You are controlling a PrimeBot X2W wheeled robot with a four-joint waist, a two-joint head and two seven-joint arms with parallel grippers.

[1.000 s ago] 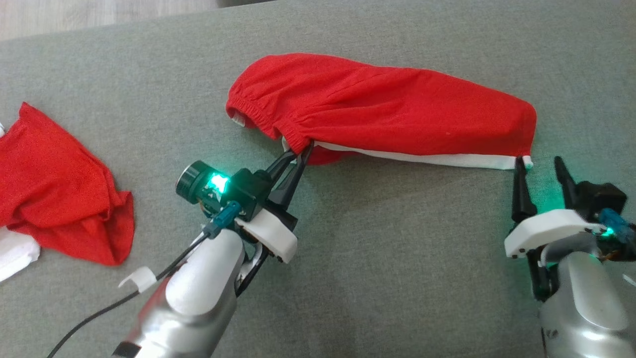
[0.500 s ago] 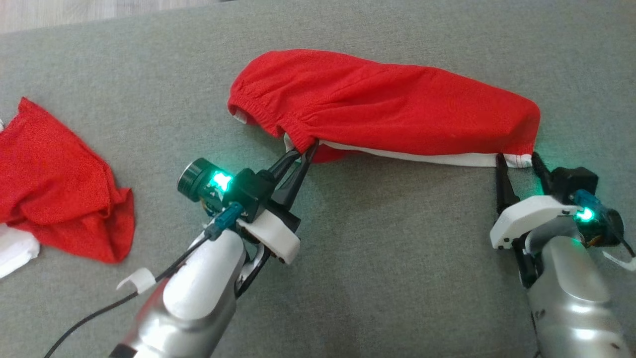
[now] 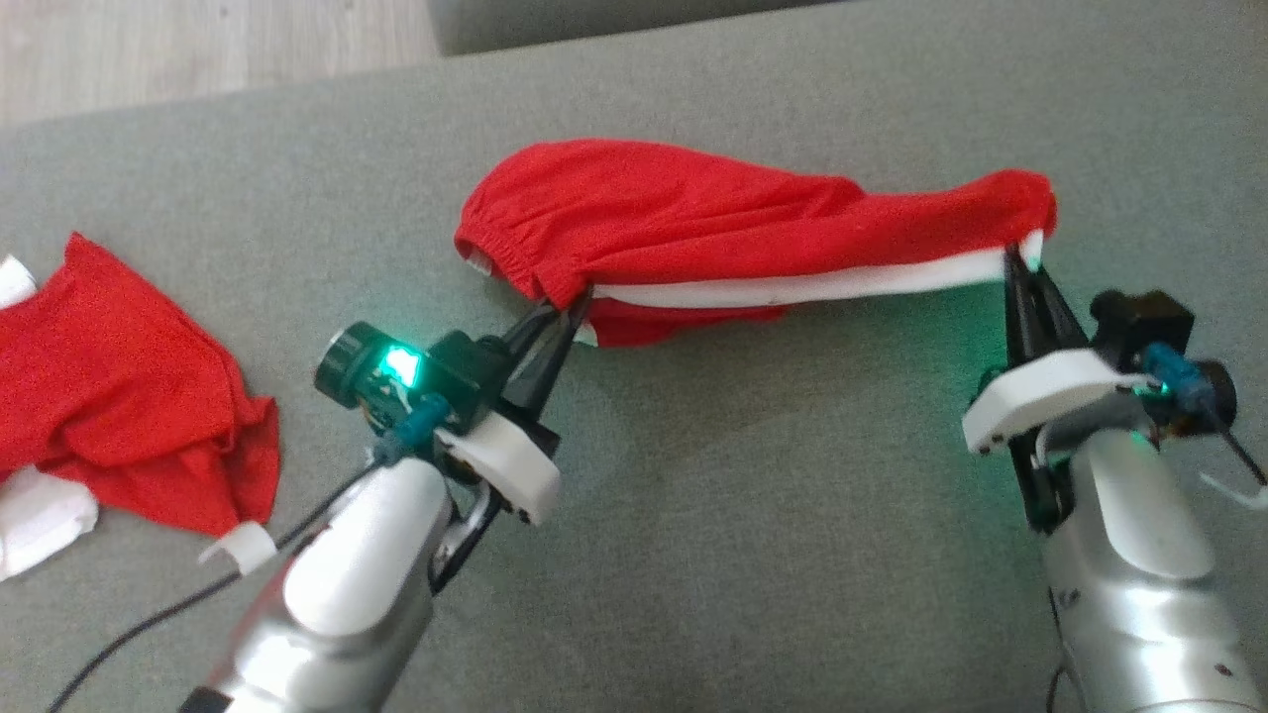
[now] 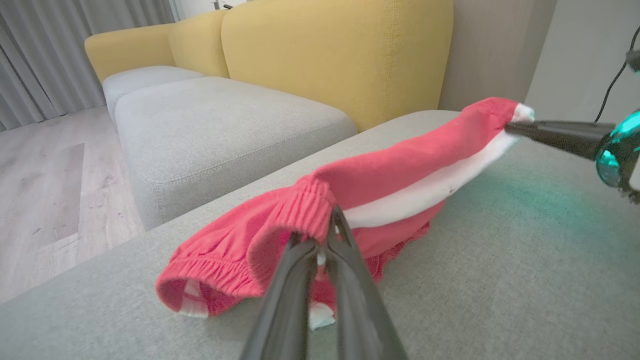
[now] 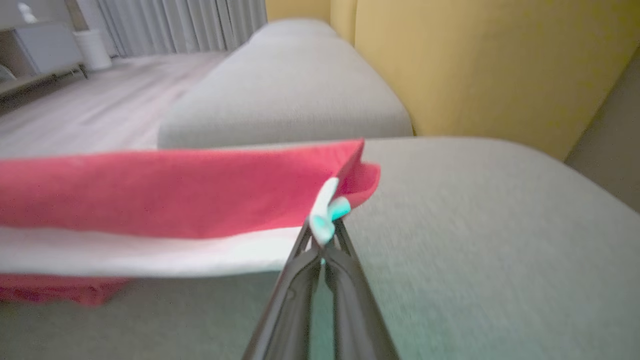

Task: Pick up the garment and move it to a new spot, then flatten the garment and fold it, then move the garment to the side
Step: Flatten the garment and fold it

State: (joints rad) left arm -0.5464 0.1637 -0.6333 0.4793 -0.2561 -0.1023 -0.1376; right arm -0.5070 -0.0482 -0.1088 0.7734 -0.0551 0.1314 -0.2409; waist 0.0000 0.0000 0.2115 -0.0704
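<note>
The garment (image 3: 713,223) is a pair of red shorts with a white side stripe, stretched across the grey cushion. My left gripper (image 3: 567,309) is shut on its elastic waistband, whose gathered red edge (image 4: 307,205) sits between the fingertips in the left wrist view. My right gripper (image 3: 1018,259) is shut on the white hem corner at the far right end, seen pinched (image 5: 324,222) in the right wrist view. The right end of the garment (image 5: 175,195) hangs lifted off the cushion, the stripe pulled taut between both grippers.
A second red cloth (image 3: 129,386) with a white piece lies crumpled at the left edge of the grey cushion (image 3: 743,515). A yellow sofa back (image 4: 340,55) and pale grey seat (image 4: 220,120) stand beyond, with wooden floor (image 4: 45,190) to the left.
My right gripper went from open beside the hem corner to shut on it, then lifted that end. The garment is now stretched taut. The head camera has shifted slightly.
</note>
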